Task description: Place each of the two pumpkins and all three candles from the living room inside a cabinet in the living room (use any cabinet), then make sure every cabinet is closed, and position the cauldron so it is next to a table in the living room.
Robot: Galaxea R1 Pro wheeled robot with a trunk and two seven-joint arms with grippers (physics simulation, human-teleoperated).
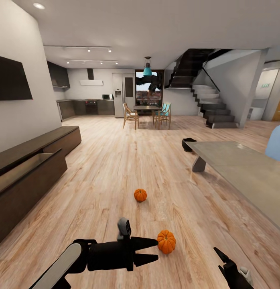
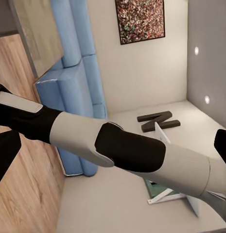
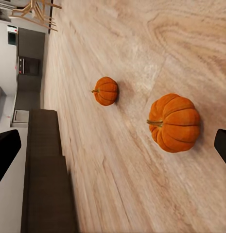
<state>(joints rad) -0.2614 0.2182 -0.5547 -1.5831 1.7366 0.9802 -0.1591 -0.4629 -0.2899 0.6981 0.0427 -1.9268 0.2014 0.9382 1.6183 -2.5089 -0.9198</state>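
Two orange pumpkins lie on the wood floor: the near pumpkin [image 1: 166, 241] [image 3: 175, 122] and the far pumpkin [image 1: 140, 195] [image 3: 107, 91]. My left gripper [image 1: 157, 249] reaches in from the left and stands open, its upper fingertip only overlapping the near pumpkin's edge in the head view and nothing between the fingers. At the bottom right my right gripper [image 1: 230, 267] is open above the floor, short of the near pumpkin; its dark fingers [image 3: 6, 150] stand wide apart. The dark-brown cabinet [image 1: 27, 168] runs along the left wall with one drawer pulled out. The black cauldron [image 1: 188, 144] sits beyond the table's [image 1: 240, 168] far corner. The candles are out of view.
A blue sofa [image 1: 276, 144] [image 2: 76, 92] edges in behind the table at the right. A wall TV [image 1: 11, 78] hangs above the cabinet. Dining chairs and table [image 1: 148, 114], a kitchen and stairs [image 1: 212, 108] lie far ahead. My right forearm [image 2: 132, 150] crosses the left wrist view.
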